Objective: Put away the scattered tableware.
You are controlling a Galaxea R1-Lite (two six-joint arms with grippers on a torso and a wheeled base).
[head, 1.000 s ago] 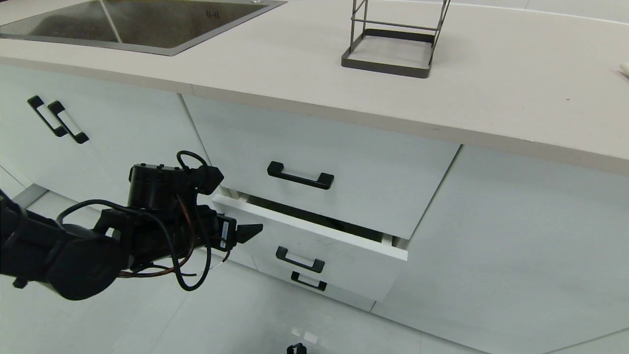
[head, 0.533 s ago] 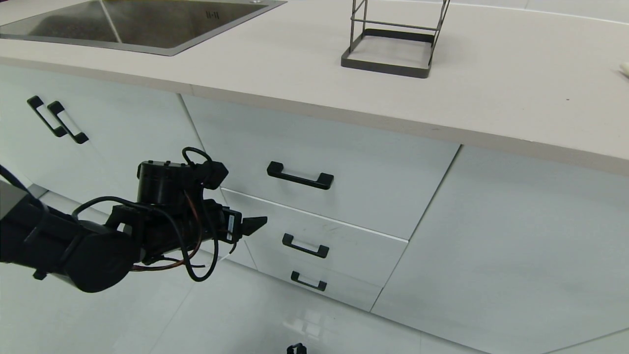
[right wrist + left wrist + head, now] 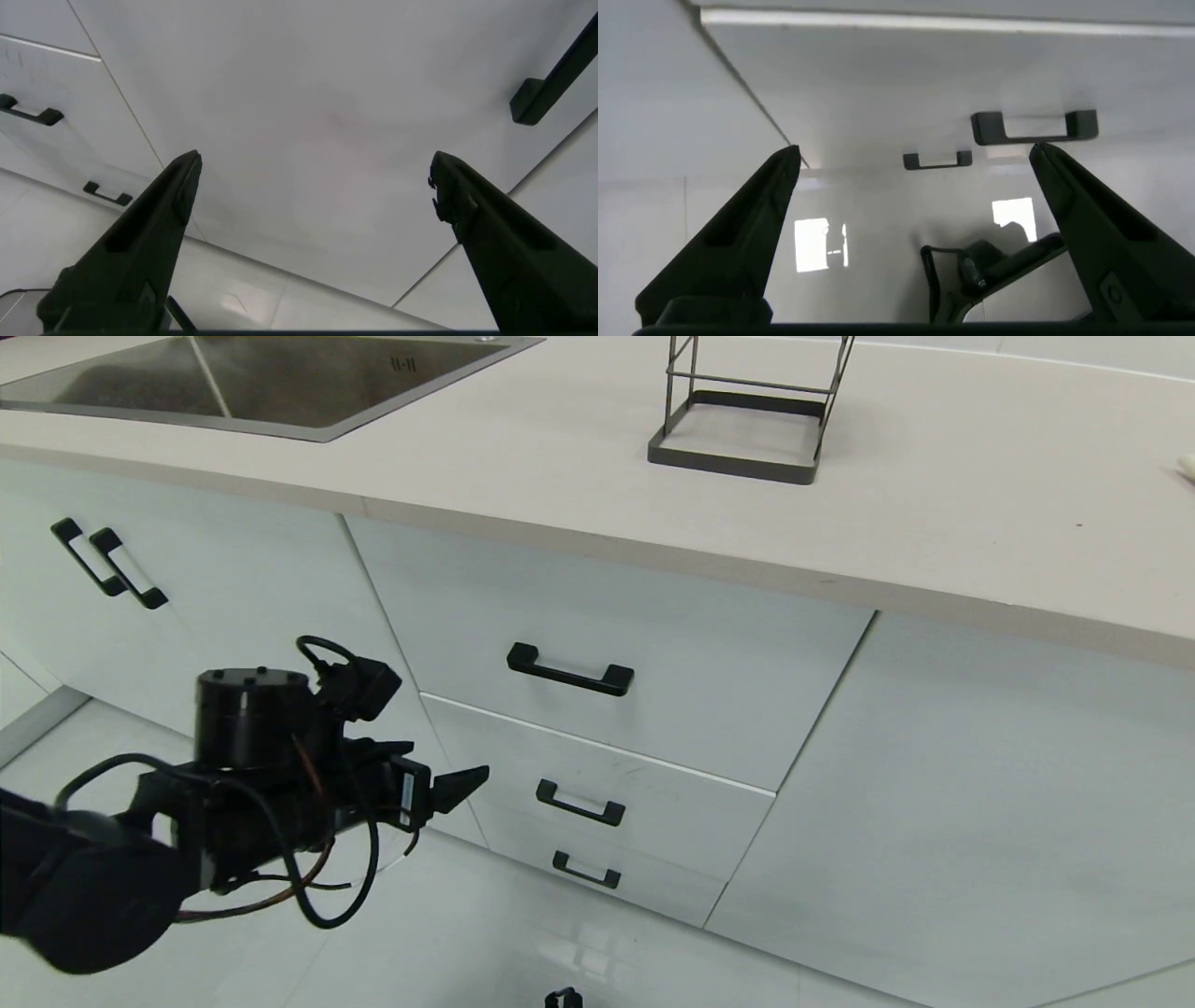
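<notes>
Left end effector (image 3: 464, 784) sits spread wide, holding nothing, flush middle drawer (image 3: 672, 793) just ahead, so I'd pull straight back, keeping clear of its handle (image 3: 580, 804).

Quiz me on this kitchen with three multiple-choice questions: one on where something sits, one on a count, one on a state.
1. Where does the wire rack stand?
A) on the countertop
B) on a chair
C) on a shelf

2. How many drawers are stacked below the countertop?
A) one
B) three
C) five

3. What state is the middle drawer in?
A) pulled out
B) shut
C) removed

Answers:
1 A, its base rests on the bare counter.
2 B, there are three fronts, each with a black handle.
3 B, its front sits flush with the fronts above and below it.
</notes>
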